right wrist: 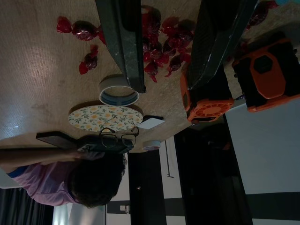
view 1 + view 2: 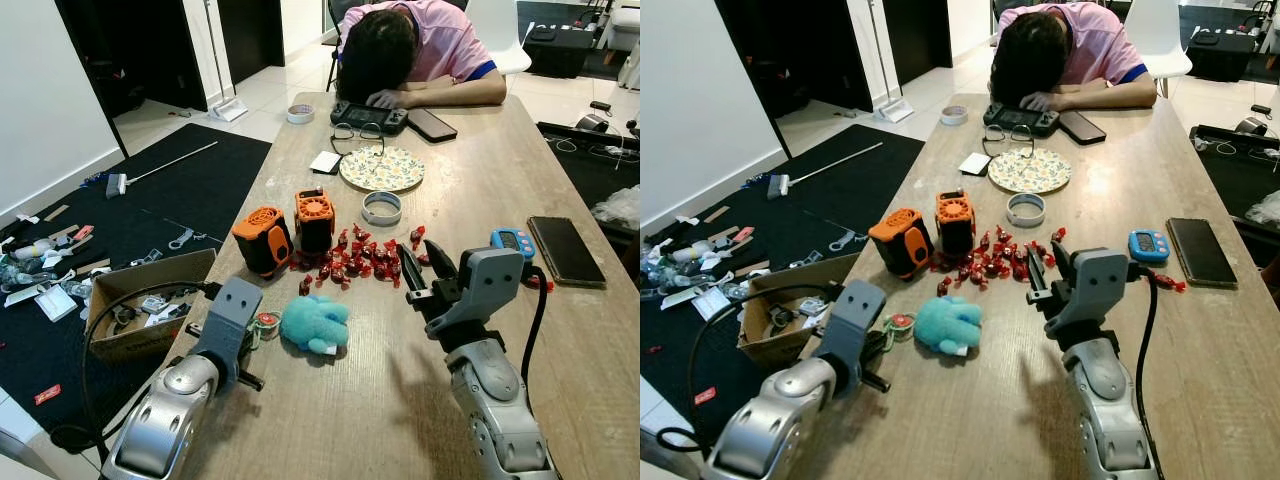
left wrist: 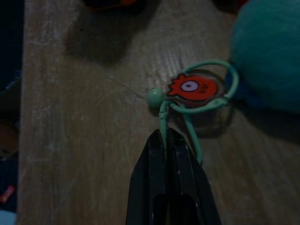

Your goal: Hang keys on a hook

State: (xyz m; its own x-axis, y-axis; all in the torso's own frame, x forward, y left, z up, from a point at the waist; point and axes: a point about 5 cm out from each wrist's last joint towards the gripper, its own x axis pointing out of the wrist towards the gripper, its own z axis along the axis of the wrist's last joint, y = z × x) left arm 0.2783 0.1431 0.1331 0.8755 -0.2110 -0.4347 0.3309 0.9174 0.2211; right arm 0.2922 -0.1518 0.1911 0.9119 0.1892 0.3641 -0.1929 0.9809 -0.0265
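Keys: what shows is a small keyring [image 3: 194, 91] with a round red-and-orange charm, a thin mint-green wire loop and a little green bead, lying flat on the wooden table [image 2: 500, 180] near its left edge, just beside a teal plush toy [image 2: 313, 324]; no actual key blade can be made out
Left pincer: [image 3: 165, 137] low over the table, its two black fingers pressed together on the green wire just below the charm, so it is clenched on the keyring
Right pincer: [image 2: 425, 262] raised above the table near a scatter of red wrapped candies [image 2: 355, 262], fingers spread apart and holding nothing
Handling: the keyring looks light; the wire is thin and probably slick and springy, so it could twist or slip between the fingers, and the charm will likely swing once lifted
Where to hold: the wire stem suits, as it leaves the upper loop free to slip over a hook
Hook: none to be made out
Surroundings: two orange gadgets [image 2: 290, 228], a patterned plate [image 2: 382, 168], a person [image 2: 415, 50] resting head down at the far end
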